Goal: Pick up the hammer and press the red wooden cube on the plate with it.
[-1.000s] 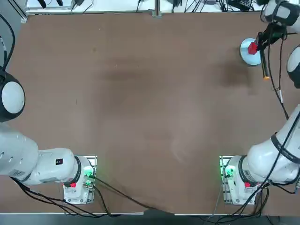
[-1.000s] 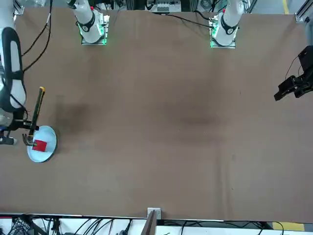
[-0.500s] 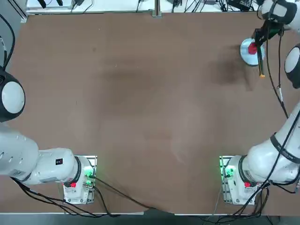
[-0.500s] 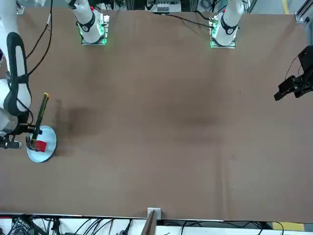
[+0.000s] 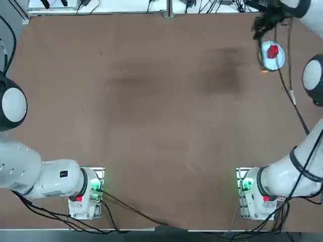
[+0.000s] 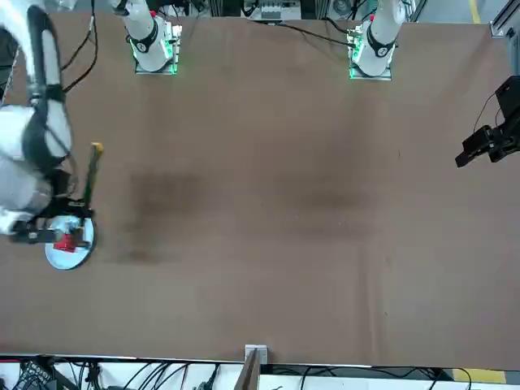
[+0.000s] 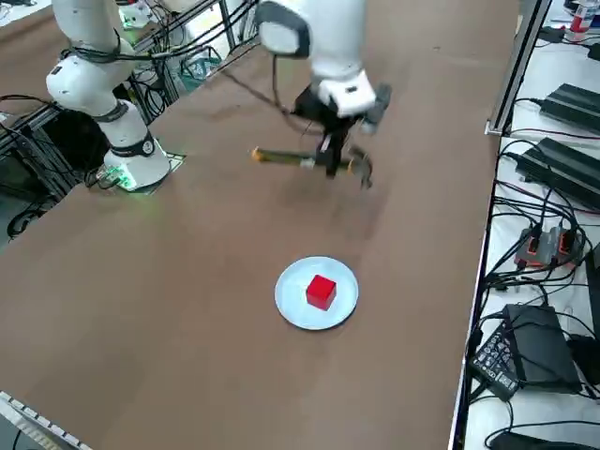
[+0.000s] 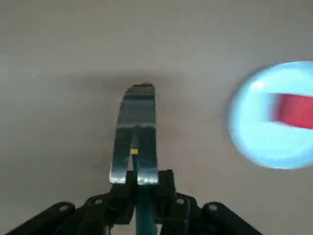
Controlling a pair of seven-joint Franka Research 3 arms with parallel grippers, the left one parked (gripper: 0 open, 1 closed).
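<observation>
The white-blue plate [image 7: 292,309] lies near the table's right far corner, and the red wooden cube [image 7: 321,291] sits on it. My right gripper [image 7: 329,161] hangs above the table beside the plate, shut on the hammer [image 7: 295,159], which it holds about level, clear of the cube. In the wrist view my gripper [image 8: 139,188] clamps the handle just behind the metallic head [image 8: 136,129], with the plate [image 8: 259,142] and cube [image 8: 295,110] off to one side. From overhead the cube [image 5: 273,51] and plate [image 5: 276,62] lie uncovered, with the gripper [image 5: 261,25] beyond them. The hammer [image 6: 88,183] also shows in the front view.
The table's right edge runs close to the plate, with cables and power strips [image 7: 562,178] on the bench beyond it. The right arm's base [image 5: 252,194] stands at the near edge. Bare brown tabletop [image 5: 151,101] stretches left of the plate.
The hammer head was in the air beside the cube a second ago. My gripper has since lifted and carried the hammer past the plate toward the table's far edge and inward. The cube still sits uncovered.
</observation>
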